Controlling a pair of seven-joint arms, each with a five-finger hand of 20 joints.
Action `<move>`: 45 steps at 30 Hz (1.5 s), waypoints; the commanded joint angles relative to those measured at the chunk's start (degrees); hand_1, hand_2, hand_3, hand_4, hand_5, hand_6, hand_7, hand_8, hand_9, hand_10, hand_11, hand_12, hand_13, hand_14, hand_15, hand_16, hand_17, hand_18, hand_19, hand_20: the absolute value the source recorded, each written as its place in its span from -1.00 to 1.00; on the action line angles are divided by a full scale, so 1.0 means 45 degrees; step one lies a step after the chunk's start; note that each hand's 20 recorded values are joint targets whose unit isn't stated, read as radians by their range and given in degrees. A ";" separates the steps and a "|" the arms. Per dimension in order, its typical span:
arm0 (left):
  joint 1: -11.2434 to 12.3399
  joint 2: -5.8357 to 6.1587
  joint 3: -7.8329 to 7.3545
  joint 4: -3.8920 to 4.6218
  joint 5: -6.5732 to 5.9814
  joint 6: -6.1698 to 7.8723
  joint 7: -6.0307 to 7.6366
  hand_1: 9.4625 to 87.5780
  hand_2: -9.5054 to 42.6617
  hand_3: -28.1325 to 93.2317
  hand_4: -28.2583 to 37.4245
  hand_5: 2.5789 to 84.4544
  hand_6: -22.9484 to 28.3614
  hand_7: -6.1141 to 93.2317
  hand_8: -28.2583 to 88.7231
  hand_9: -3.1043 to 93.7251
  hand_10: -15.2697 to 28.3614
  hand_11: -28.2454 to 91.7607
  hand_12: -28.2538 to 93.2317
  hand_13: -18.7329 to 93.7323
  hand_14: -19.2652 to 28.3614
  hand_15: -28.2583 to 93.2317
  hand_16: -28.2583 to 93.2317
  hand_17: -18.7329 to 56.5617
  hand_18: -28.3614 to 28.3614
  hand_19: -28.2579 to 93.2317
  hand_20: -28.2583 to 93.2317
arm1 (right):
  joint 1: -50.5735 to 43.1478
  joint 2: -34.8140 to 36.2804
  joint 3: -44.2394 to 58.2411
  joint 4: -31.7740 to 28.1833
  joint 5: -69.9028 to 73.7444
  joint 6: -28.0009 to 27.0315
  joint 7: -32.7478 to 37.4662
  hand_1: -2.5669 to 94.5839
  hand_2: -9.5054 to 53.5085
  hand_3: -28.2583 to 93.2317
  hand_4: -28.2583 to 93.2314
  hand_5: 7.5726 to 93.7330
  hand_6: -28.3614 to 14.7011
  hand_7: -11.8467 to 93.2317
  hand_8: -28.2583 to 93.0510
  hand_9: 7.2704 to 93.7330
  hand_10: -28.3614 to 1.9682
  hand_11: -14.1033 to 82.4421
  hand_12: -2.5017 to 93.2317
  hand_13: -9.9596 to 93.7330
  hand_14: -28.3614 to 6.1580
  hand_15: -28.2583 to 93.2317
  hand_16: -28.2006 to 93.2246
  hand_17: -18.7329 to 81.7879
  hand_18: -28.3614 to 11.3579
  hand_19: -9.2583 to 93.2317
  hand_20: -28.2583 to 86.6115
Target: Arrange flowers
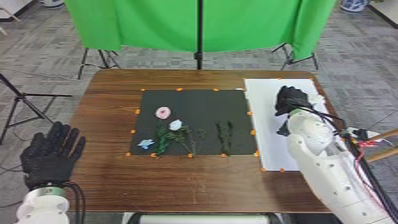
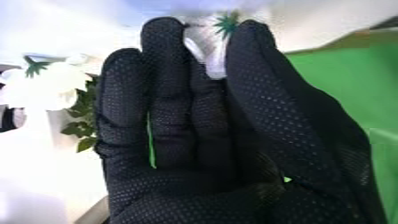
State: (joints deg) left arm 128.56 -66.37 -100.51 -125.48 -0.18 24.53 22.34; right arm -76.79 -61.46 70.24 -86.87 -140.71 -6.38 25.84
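Your right hand (image 1: 291, 98) is over the white board (image 1: 272, 145), its thumb and fingers pinching a white flower (image 2: 216, 57). Near it you have another white bloom (image 2: 58, 82) with green leaves (image 2: 82, 125). Your left hand (image 1: 51, 157) is open at the left side of the bench (image 1: 178, 187). On the black mat (image 1: 200, 105) lie a pink flower (image 1: 163, 112), a small white blossom (image 1: 176, 125), a blue flower (image 1: 146, 143) and green stems (image 1: 225, 137).
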 commanded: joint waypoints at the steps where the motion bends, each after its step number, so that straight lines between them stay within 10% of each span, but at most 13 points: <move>1: 0.0314 -0.0174 -0.0081 -0.0056 -0.0420 0.0321 0.0033 -0.49 -0.06 0.75 -0.99 0.12 0.21 -0.42 -0.72 -0.04 0.35 -0.01 -0.31 -0.10 0.43 0.32 -0.61 -0.59 0.50 0.06 -0.20 | -0.0304 0.0753 -0.0998 -0.0700 0.0394 0.1878 -0.0345 0.39 -1.00 0.55 -1.00 0.56 0.35 -0.05 -0.52 0.77 0.26 -0.44 -0.03 0.48 0.26 0.07 0.17 -0.02 -0.57 0.67 0.13; 18: -0.0005 -0.0082 -0.0065 0.0166 -0.0173 -0.0121 -0.0348 -0.49 -0.07 0.75 -1.00 0.12 0.21 -0.42 -0.72 -0.04 0.36 -0.01 -0.31 -0.10 0.43 0.32 -0.62 -0.60 0.50 0.06 -0.20 | -0.0073 -0.1853 -0.4139 -0.2237 -0.1156 0.0909 -0.3447 0.39 -1.00 0.59 -1.00 0.58 0.31 -0.03 -0.55 0.77 0.25 -0.43 -0.01 0.48 0.25 0.09 0.17 -0.01 -0.59 0.68 0.14; 33: 0.0073 -0.0119 -0.0399 0.0203 -0.0716 0.0019 -0.0500 -0.50 -0.07 0.73 -1.00 0.12 0.22 -0.43 -0.72 -0.04 0.36 -0.01 -0.30 -0.10 0.43 0.32 -0.61 -0.60 0.50 0.06 -0.20 | -0.0497 -0.1597 -0.4388 -0.2806 -0.1492 -0.0086 -0.3297 0.34 -1.00 0.62 -1.00 0.44 0.29 -0.13 -0.52 0.66 0.21 -0.49 -0.09 0.41 0.23 0.08 0.14 -0.05 -0.61 0.66 0.12; 45: 0.0041 -0.0170 -0.0558 0.0143 -0.0822 0.0774 -0.0759 -0.49 -0.02 0.72 -1.00 0.11 0.22 -0.43 -0.72 -0.04 0.37 -0.01 -0.30 -0.10 0.44 0.33 -0.62 -0.60 0.51 0.06 -0.20 | -0.0695 -0.1620 -0.3957 -0.3151 -0.0589 -0.0945 -0.2982 0.07 -1.00 0.75 -1.00 0.23 0.24 -0.35 -0.76 0.36 -0.07 -0.26 -0.54 0.33 0.00 0.24 -0.06 -0.10 -0.65 0.65 0.06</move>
State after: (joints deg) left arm 128.04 -66.60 -102.54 -124.94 -2.85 25.64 20.08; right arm -79.45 -68.72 50.93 -100.37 -145.22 -8.43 11.76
